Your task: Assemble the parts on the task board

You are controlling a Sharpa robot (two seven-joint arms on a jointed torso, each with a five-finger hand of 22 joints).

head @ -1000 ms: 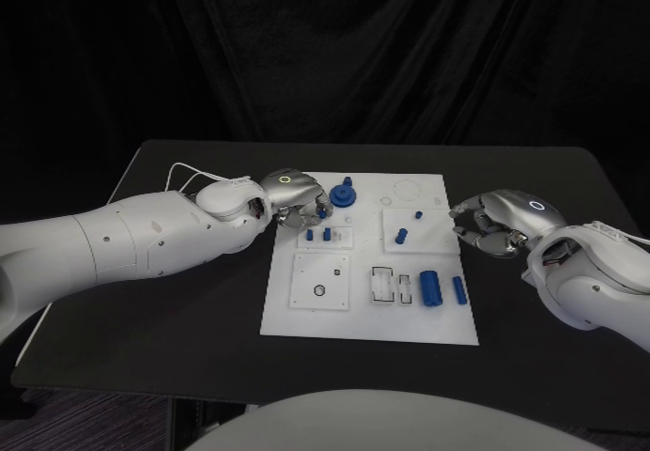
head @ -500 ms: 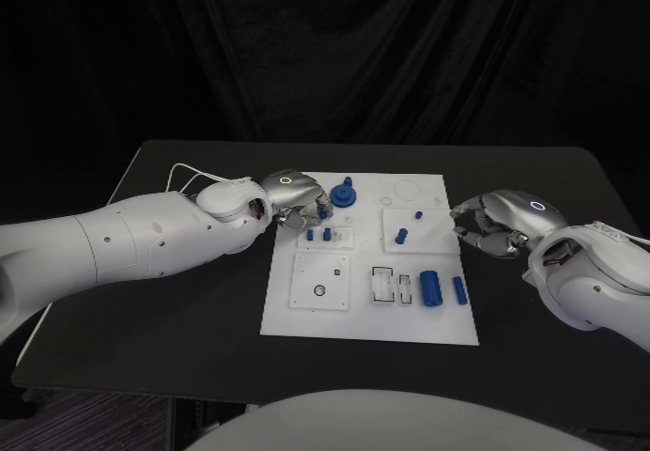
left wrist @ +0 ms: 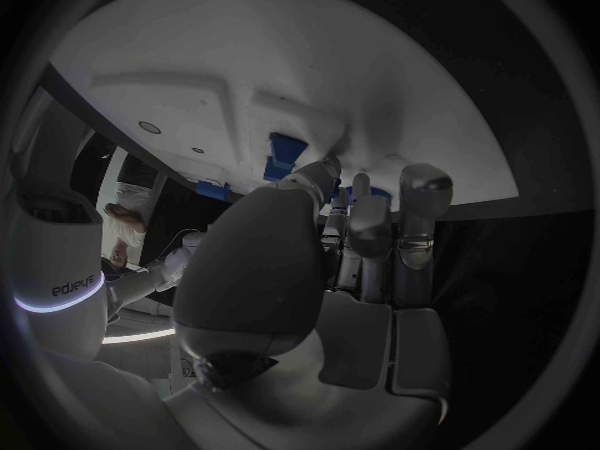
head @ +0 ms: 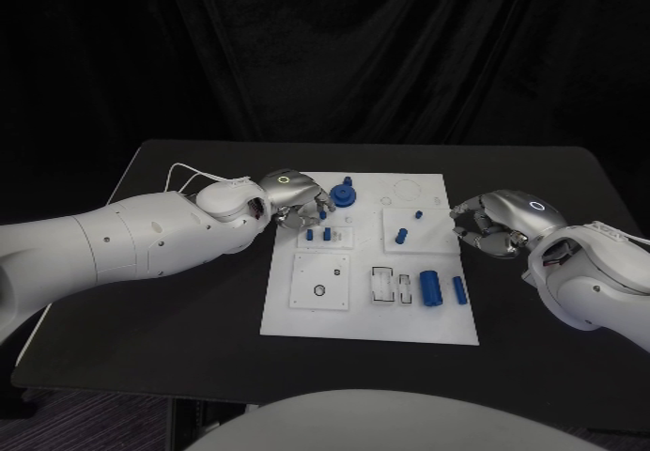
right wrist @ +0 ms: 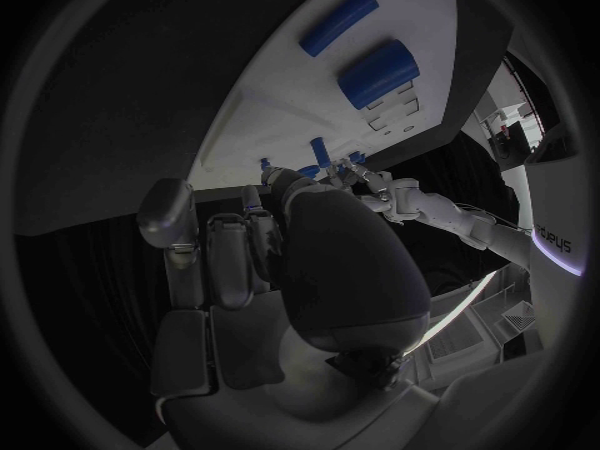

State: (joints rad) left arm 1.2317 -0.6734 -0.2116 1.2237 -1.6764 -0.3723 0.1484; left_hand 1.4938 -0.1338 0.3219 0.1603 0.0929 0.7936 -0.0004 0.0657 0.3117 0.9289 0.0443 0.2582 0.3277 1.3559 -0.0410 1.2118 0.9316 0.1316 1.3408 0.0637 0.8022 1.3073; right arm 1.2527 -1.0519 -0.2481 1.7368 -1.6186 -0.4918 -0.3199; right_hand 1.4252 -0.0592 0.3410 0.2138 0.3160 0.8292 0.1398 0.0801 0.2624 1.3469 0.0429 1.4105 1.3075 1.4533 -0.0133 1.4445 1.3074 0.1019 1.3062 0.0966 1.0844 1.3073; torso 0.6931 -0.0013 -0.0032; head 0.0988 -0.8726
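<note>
The white task board (head: 305, 315) lies mid-table. My left hand (head: 291, 199) hovers at its far left corner, fingers curled beside a blue round part (head: 343, 195). In the left wrist view the fingertips (left wrist: 423, 185) reach the board's edge (left wrist: 413, 100), and a bit of blue (left wrist: 364, 197) shows among them; whether it is held is unclear. Two small blue pegs (head: 318, 235) stand just below the hand. My right hand (head: 487, 225) stays off the board's right edge with its fingers (right wrist: 225, 240) curled in on nothing. Two blue cylinders (head: 431, 288) lie near the front right.
More blue pegs (head: 402, 237) stand on a raised block at the board's right edge. Empty slots (head: 386, 285) and a ring-shaped recess (head: 319, 289) sit toward the front. Bare black table (head: 177, 310) surrounds the board on all sides.
</note>
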